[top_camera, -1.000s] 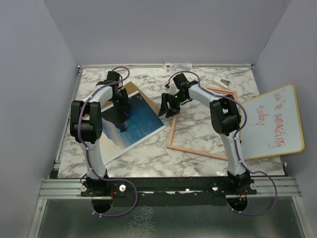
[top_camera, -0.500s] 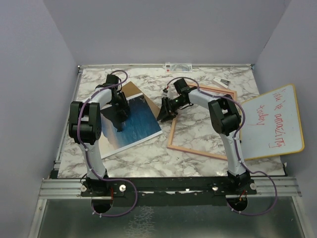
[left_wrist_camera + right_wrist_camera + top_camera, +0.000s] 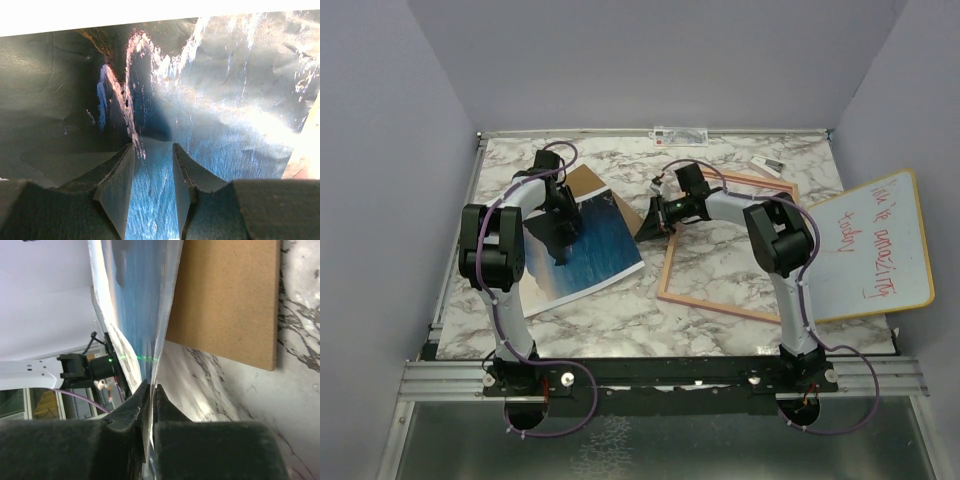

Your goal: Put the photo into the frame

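Though wide a second ago, right pincer (image 3: 150, 389) now tight on the photo (image 3: 605, 245) edge; left pincer (image 3: 153, 150) part-open over it.

This looks like a robot lab test booth: plain lilac walls (image 3: 650, 60) enclose a marble-patterned bench (image 3: 620, 310), and an aluminium rail (image 3: 440, 380) carries the left arm (image 3: 495, 250) and the right arm (image 3: 780, 240).

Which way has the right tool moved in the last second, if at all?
Yes. The right tool has shifted left, away from the frame's left rail, and is pinching the photo's raised right edge.
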